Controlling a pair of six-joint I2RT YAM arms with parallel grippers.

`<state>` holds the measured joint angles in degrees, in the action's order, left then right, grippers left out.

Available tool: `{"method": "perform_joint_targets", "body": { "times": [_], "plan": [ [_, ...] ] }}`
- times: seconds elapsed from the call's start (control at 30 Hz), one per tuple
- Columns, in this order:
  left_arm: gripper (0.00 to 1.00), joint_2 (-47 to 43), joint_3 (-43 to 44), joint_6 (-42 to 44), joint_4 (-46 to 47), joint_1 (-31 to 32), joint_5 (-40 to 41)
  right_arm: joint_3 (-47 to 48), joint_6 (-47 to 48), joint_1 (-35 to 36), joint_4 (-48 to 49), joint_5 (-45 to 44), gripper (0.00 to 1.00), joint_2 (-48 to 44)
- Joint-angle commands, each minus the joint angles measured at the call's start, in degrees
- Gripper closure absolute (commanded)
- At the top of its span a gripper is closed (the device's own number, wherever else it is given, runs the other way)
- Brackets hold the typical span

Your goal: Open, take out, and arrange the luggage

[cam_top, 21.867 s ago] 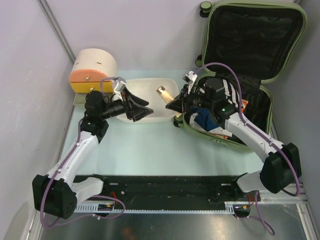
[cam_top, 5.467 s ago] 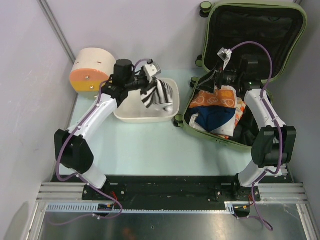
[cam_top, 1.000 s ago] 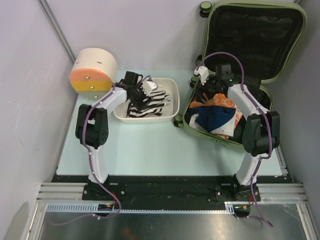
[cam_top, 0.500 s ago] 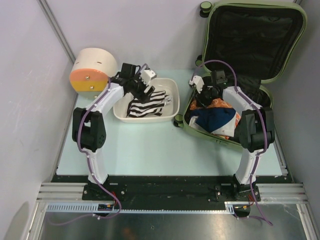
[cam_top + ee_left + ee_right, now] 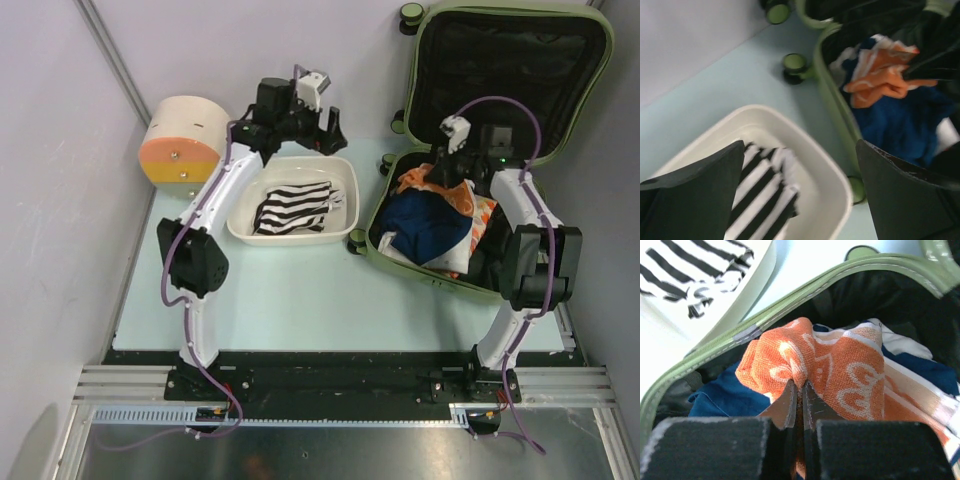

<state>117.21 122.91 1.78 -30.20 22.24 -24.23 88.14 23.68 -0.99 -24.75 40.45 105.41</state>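
Observation:
The olive-green luggage (image 5: 560,25) lies open at the right, its lid propped against the back wall. It holds an orange patterned towel (image 5: 425,180) and a blue garment (image 5: 430,225). My right gripper (image 5: 437,172) is shut on a fold of the orange towel (image 5: 840,375) and lifts it over the luggage's left half. A black-and-white striped cloth (image 5: 292,208) lies in the white tub (image 5: 345,200). My left gripper (image 5: 330,128) is open and empty, raised above the tub's back rim; the wrist view shows the striped cloth (image 5: 760,200) below.
A round cream drawer box with an orange front (image 5: 185,140) stands at the back left. The luggage's green wheels (image 5: 357,240) sit beside the tub's right end. Grey walls close in the left, back and right sides.
My left gripper let go of the striped cloth in the tub, rose and opened. My right gripper closed on the orange towel and pulled it up and to the right.

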Motion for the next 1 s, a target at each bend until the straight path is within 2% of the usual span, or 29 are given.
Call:
{"method": "perform_joint_targets", "body": {
  "times": [0.0, 0.2, 0.47, 0.57, 0.77, 0.97],
  "plan": [
    [0.02, 3.28, 2.33, -19.31, 1.54, 4.47, -4.15, -0.76, -15.57, -3.04, 11.02, 9.29, 1.00, -2.40],
    [0.00, 5.13, -2.49, -39.09, 8.56, 6.23, -10.13, -5.16, -27.98, -3.58, 21.22, 12.20, 1.00, -4.32],
    [0.00, 7.68, -8.12, -61.07, 15.51, 7.46, -9.70, -10.09, -28.16, -0.50, 24.05, 8.43, 1.00, -6.44],
    [0.00, 9.18, -9.44, -66.27, 17.62, 7.99, -10.66, -11.23, -28.69, 0.64, 26.33, 7.46, 1.00, -6.79],
    [0.00, 11.28, -8.92, -69.71, 20.70, 8.35, -11.10, -13.08, -27.46, 3.72, 27.39, 6.49, 1.00, -7.84],
    [0.03, 12.69, -8.92, -68.67, 24.13, 8.70, -12.42, -14.40, -27.37, 6.35, 28.18, 7.10, 1.00, -8.81]
  ]
}}
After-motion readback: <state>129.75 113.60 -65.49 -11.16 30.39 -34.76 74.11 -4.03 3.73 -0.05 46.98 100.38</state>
